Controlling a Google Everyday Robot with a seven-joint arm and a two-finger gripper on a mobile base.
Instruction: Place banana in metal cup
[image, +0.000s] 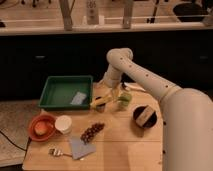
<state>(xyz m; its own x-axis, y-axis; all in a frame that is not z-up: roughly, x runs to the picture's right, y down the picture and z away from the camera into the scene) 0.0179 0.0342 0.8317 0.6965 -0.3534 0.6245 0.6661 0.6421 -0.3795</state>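
The yellow banana (99, 102) lies tilted just right of the green tray, its right end raised towards my gripper (109, 96). The gripper hangs at the end of the white arm, directly at the banana's right end. A small dark shape right under the banana looks like the metal cup (102, 108); most of it is hidden by the banana. I cannot tell whether the banana rests on the cup or is held just over it.
A pale green cup (124, 100) stands right of the gripper. The green tray (52, 97) holds a pale cloth. An orange bowl (41, 126), a white cup (63, 123), dark grapes (91, 131), a blue-grey cloth (80, 148) and a dark bowl (145, 117) sit on the wooden table (120, 150).
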